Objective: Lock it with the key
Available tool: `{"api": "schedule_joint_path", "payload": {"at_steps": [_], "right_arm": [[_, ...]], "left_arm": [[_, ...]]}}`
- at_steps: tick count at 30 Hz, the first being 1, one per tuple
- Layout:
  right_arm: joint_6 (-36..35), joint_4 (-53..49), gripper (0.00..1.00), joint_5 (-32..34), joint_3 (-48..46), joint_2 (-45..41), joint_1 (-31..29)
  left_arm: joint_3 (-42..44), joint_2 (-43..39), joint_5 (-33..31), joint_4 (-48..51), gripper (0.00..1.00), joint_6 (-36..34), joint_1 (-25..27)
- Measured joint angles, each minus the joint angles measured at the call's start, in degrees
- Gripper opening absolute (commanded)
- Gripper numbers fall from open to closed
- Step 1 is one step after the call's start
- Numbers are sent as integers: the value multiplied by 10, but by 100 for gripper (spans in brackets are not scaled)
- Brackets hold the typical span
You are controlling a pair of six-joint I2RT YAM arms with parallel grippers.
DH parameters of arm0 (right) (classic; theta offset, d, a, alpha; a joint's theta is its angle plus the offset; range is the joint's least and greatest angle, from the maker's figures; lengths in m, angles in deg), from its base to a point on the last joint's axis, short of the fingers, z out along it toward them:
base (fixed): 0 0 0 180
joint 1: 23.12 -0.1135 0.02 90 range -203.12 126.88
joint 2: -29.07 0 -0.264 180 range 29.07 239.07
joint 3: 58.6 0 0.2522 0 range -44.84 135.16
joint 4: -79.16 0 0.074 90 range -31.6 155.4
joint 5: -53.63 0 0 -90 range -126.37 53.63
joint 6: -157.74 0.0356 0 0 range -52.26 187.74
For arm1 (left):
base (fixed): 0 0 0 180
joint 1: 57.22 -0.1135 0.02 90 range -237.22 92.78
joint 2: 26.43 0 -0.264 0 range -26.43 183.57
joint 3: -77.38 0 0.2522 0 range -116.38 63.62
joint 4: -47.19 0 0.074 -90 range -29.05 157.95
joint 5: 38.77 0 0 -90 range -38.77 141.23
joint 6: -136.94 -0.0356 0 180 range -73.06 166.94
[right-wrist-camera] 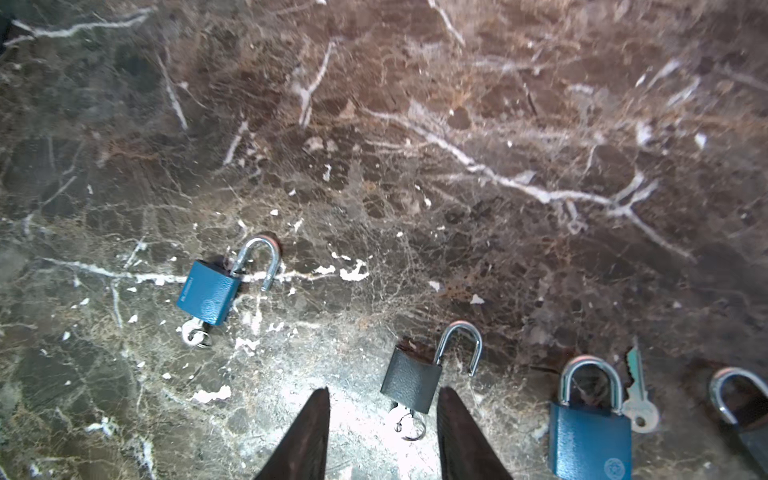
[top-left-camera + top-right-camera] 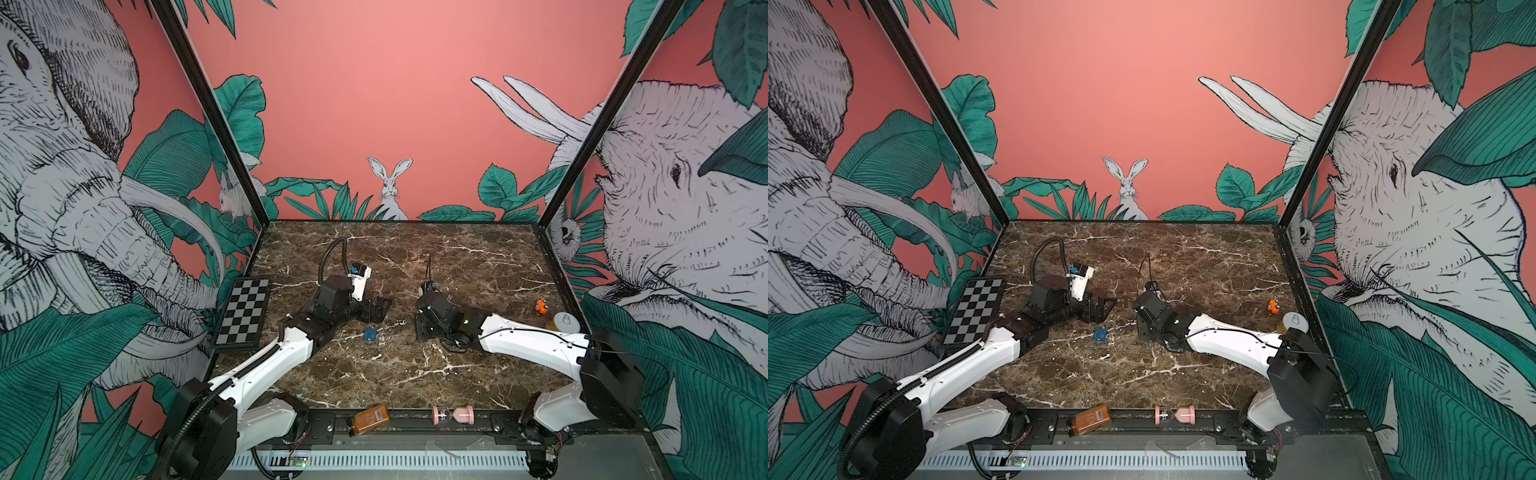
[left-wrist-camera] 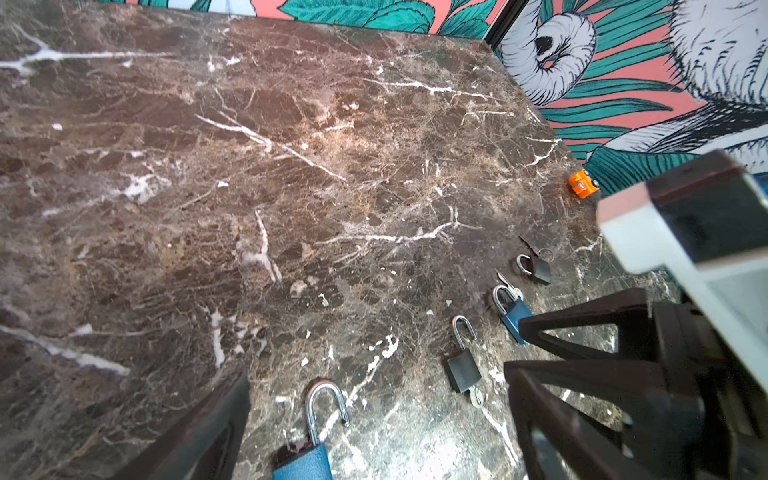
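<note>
Amber bottle [image 2: 371,419], hourglass [image 2: 453,414] front | left gripper [image 2: 379,309] wide | right gripper [image 1: 383,389] parted, empty, by black padlock [image 1: 411,384]

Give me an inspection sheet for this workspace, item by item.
Surface: brown marble table, white veins.
Job's things: open blue padlock and open black padlock, keys in; shut blue padlock, loose key beside; shut black padlock.
Clutter: toy car, bottle, hourglass, checkerboard.
Grippers: left gripper open, empty; right gripper open over the open black padlock.
Cables: hose at left gripper; wire at right gripper.
Surroundings: jungle mural walls.
</note>
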Motion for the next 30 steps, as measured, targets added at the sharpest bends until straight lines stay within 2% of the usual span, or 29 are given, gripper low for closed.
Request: {"api": "schedule_joint_path", "payload": {"at_steps": [12,17,30], "right_arm": [[59,-67,48,-9,59,103,-1],[82,-91,49,-8,61,113,-3],[107,-88,45,-8,62,150,-5]], "left_arm": [[4,42,17,-48,98,18,-16],[4,48,26,-55,97,20,-17],[4,61,43,-66,97,20,-19]]}}
